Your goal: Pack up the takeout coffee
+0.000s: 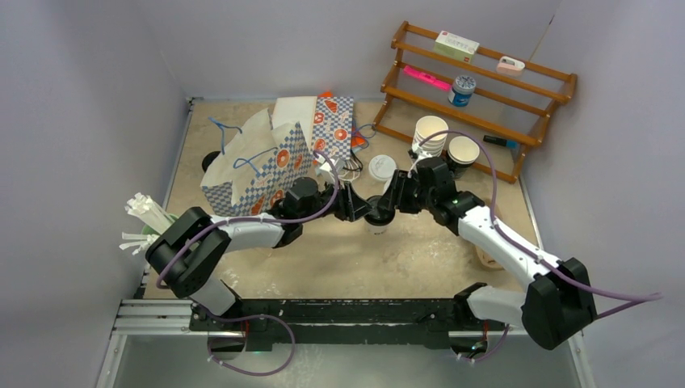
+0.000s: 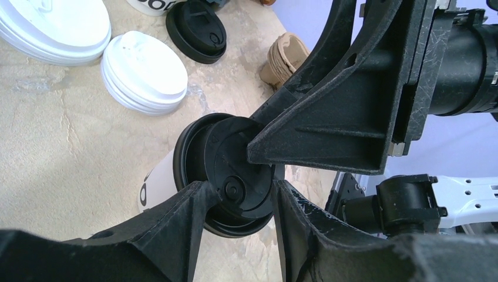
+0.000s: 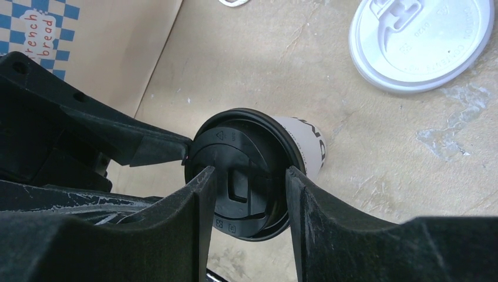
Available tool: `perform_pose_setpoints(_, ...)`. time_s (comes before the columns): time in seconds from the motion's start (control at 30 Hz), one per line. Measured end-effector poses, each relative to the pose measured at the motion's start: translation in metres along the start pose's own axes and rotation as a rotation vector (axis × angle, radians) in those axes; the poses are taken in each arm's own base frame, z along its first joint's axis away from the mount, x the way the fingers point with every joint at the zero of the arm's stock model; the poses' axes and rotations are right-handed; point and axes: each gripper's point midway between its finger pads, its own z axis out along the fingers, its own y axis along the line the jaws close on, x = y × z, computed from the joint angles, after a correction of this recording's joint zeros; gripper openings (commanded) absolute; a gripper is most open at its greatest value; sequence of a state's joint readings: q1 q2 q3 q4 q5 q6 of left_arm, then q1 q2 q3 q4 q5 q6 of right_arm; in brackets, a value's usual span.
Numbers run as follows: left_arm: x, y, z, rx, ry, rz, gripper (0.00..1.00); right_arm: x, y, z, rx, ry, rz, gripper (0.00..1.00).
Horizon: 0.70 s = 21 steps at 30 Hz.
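— Where is the takeout coffee (image 1: 377,218)?

— At the middle of the desk (image 1: 388,263), between the two arms, and near the blue-checked paper bag (image 1: 258,166) on its left; its black lid is on, and the pale cup wall shows below the rim in both wrist views.

— And the left gripper (image 1: 358,206)?

— It reaches in from the left; seen from its own camera, its fingers (image 2: 188,229) stand apart on either side of the lid's raised top, close against it; whether they press on it I cannot tell.

— The right gripper (image 1: 394,200)?

— Much the same from the other side (the two meet nose to nose over the cup); its fingers (image 3: 317,223) stand apart with the lid's raised centre between them, and one tip of the left gripper reaches the lid's edge in that view; a firm clamp or a loose fit, I cannot tell.

— What else lies around?

— A loose white lid (image 3: 420,41) on the desk beyond the cup; in the left wrist view, a small stack of white lids (image 2: 144,70) and a loose black lid (image 2: 195,29); a stack of lidless paper cups (image 1: 428,133) stands in front of the wooden rack (image 1: 485,93) at the back right.
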<state>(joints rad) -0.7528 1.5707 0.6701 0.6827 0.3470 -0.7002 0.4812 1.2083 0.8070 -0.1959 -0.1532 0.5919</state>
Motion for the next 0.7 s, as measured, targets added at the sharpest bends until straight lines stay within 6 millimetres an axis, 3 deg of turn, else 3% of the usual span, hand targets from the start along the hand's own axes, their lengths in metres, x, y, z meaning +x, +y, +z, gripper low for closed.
perform_pose_setpoints(0.43,0.003,-0.002,-0.001,0.039,-0.039,-0.025,0.5,-0.003,0.0,0.0,-0.026,-0.047,-0.01,0.52)
perform_pose_setpoints(0.7,-0.006,-0.008,0.002,-0.017,0.041,-0.012,0.58,-0.009,0.005,-0.008,0.02,0.014,-0.025,0.59)
